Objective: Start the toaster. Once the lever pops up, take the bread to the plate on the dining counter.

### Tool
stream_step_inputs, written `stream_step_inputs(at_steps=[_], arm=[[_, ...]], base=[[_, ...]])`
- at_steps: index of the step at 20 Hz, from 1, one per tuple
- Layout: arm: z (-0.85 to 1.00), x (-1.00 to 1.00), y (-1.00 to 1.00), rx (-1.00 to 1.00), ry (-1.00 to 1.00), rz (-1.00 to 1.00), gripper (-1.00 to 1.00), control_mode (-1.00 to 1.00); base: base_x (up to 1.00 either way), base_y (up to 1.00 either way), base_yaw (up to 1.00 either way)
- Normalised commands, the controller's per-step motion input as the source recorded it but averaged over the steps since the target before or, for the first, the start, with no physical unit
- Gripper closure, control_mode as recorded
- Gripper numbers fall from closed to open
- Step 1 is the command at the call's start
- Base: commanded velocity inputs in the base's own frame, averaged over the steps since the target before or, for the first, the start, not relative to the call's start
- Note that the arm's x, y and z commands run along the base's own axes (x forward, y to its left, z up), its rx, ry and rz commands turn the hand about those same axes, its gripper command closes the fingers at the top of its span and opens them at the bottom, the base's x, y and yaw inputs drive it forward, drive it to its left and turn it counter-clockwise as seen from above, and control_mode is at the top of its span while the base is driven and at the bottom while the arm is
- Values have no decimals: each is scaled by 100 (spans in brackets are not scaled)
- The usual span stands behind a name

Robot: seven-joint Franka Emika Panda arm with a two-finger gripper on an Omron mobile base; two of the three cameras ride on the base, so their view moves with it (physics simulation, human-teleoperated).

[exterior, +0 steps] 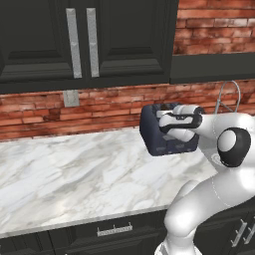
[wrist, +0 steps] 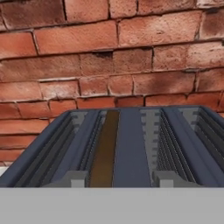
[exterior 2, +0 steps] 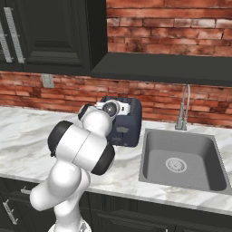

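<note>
The toaster [exterior: 158, 134] is set on the marble worktop [exterior: 74, 174], toward its back edge, close to the brick wall [exterior: 99, 107] and just left of the sink [exterior 2: 181, 158]. In the hand view the toaster's top [wrist: 131, 144] is seen from close above, with four long slots running away toward the wall. The bread [wrist: 105, 148] is seated edge-up in the second slot from the left, its brown top edge showing along the slot's length; the other slots are seen with only their grey wire guides.

The gripper [exterior: 162, 122] is held at the toaster's top, the white hand reaching over it from the front in both base views. The fingertips themselves are hidden by the hand and wrist, so whether the claw stands apart or together cannot be told, and no contact with the bread can be made out.

A chrome tap [exterior 2: 183, 108] is mounted at the sink's back edge, against the wall. Black upper cabinets [exterior: 79, 40] with silver handles are hung above the worktop, and an outlet plate [exterior: 70, 97] is fixed on the wall to the left of the toaster. Black drawers [exterior: 114, 231] with a silver handle are fitted below the worktop's front edge.
</note>
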Motion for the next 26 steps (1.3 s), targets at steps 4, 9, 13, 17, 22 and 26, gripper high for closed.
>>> stream_step_inputs(at_steps=[4, 9, 13, 17, 22, 26], arm=[[10, 0, 8, 0, -1, 0, 100, -100], [4, -1, 7, 0, 0, 0, 100, -100], [7, 0, 2, 0, -1, 2, 100, -100], [16, 0, 2, -2, -3, 5, 100, -100], [16, -1, 3, -3, -3, 8, 100, -100], [15, -1, 0, -3, -1, 6, 100, -100]], base=[[0, 0, 0], [0, 0, 0], [0, 0, 0], [0, 0, 0], [0, 0, 0], [0, 0, 0]])
